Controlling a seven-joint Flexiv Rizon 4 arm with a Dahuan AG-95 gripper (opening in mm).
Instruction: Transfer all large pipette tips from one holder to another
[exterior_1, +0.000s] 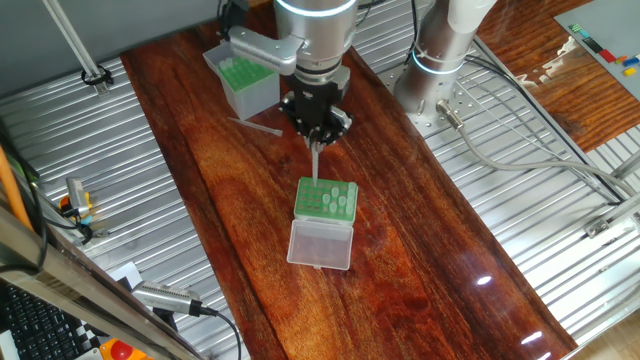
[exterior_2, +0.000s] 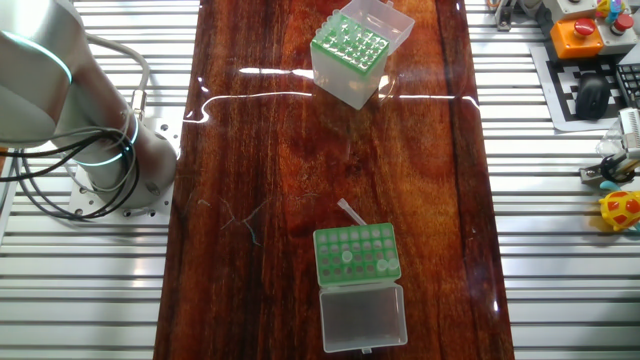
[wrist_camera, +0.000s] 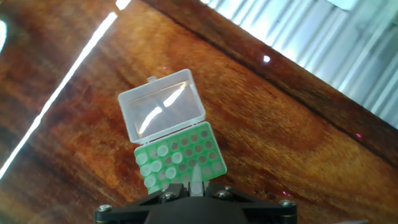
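A: Fingers (exterior_1: 316, 137) closed on one large tip (exterior_1: 315, 160), well above the green rack (exterior_1: 327, 200) (lid open).
B: Lift straight up before heading to the other box (exterior_1: 242, 80), beyond the rack.

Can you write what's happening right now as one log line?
end effector: shut on pale translucent pipette tip | above green rack, clear lid open | tall translucent box: apart
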